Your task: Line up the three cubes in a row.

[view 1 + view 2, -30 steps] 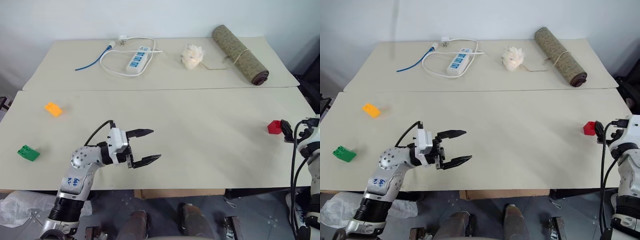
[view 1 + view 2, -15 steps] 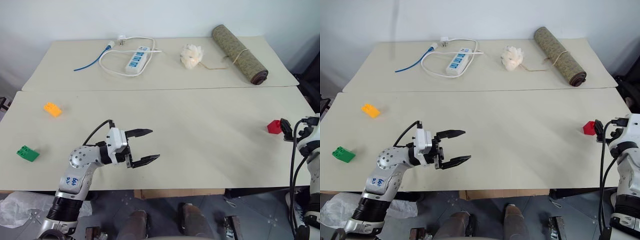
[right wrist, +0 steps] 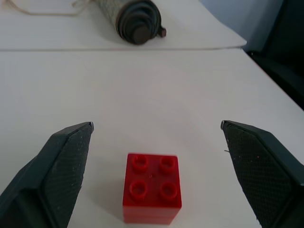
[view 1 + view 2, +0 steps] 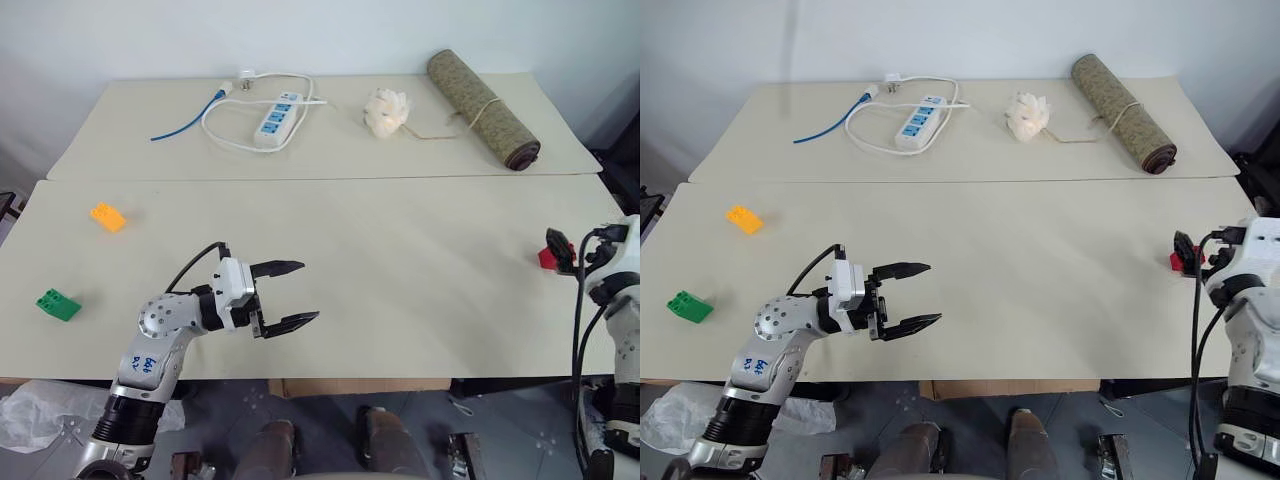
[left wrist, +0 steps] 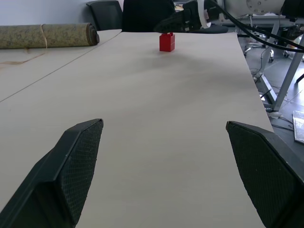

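Note:
The red cube [image 3: 152, 187] stands upright near the table's right edge, between the fingers of my right gripper [image 3: 156, 124], which is open and not touching it. In the left eye view the red cube [image 4: 547, 259] is partly hidden behind that gripper [image 4: 560, 250]. The orange-yellow cube [image 4: 107, 216] lies far left on the near table. Nearer the front edge on that side lies the green cube [image 4: 57, 304]. My left gripper [image 4: 308, 290] hovers open and empty over the front of the table, pointing right toward the red cube [image 5: 166, 42].
On the far table [image 4: 130, 130] lie a white power strip [image 4: 275, 118] with looped cables, a crumpled white wad [image 4: 385, 110] and a rolled mat [image 4: 482, 95]. A seam [image 4: 320, 180] separates the two tables. The near table's right edge [image 4: 615, 210] is close to the red cube.
My right gripper has edged left, and its fingers now flank the red cube. The left arm and the other cubes have stayed put.

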You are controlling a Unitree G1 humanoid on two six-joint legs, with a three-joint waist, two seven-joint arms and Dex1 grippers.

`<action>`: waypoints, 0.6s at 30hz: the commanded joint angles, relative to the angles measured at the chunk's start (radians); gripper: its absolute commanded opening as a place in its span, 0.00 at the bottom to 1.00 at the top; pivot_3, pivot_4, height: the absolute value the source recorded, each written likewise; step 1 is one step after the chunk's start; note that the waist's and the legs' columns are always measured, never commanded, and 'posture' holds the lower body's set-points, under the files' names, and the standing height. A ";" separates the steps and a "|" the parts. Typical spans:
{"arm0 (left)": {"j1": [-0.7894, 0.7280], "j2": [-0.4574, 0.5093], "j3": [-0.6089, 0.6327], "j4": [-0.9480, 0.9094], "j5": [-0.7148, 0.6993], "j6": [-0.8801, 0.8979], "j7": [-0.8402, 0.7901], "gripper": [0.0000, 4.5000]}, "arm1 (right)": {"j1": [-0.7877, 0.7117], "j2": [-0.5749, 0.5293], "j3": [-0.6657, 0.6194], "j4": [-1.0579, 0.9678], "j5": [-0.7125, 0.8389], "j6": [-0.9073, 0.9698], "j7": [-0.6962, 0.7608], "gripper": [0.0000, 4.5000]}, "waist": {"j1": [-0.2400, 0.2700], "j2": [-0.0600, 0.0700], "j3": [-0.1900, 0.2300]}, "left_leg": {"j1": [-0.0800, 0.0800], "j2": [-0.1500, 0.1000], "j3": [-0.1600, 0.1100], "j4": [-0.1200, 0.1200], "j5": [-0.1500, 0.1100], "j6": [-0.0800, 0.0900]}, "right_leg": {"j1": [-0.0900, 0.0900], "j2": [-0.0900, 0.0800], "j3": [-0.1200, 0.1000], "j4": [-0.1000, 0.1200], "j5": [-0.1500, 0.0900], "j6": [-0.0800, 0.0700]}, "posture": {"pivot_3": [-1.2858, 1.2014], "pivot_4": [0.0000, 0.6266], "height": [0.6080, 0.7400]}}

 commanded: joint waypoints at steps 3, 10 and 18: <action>0.004 0.006 0.011 -0.028 -0.001 -0.015 0.001 0.99 | 0.006 0.003 0.017 0.011 -0.022 -0.003 -0.005 0.96 | 0.000 0.000 0.000 | 0.000 0.000 0.000 0.000 0.000 0.000 | 0.000 0.000 0.000 0.000 0.000 0.000 | 0.52 0.24 1.00; -0.005 0.008 0.013 -0.024 0.001 -0.016 0.001 1.00 | 0.005 0.020 0.013 0.004 -0.019 -0.013 0.004 0.50 | 0.000 0.000 0.000 | 0.000 0.000 0.000 0.000 0.000 0.000 | 0.000 0.000 0.000 0.000 0.000 0.000 | 0.52 0.24 1.00; 0.010 0.028 0.057 -0.008 0.002 -0.018 0.018 1.00 | -0.045 -0.020 0.157 -0.189 0.106 -0.027 0.391 0.33 | -0.009 0.000 0.000 | 0.000 0.001 0.001 0.000 0.000 0.000 | -0.001 0.001 0.001 0.000 0.000 0.000 | 0.52 0.24 1.00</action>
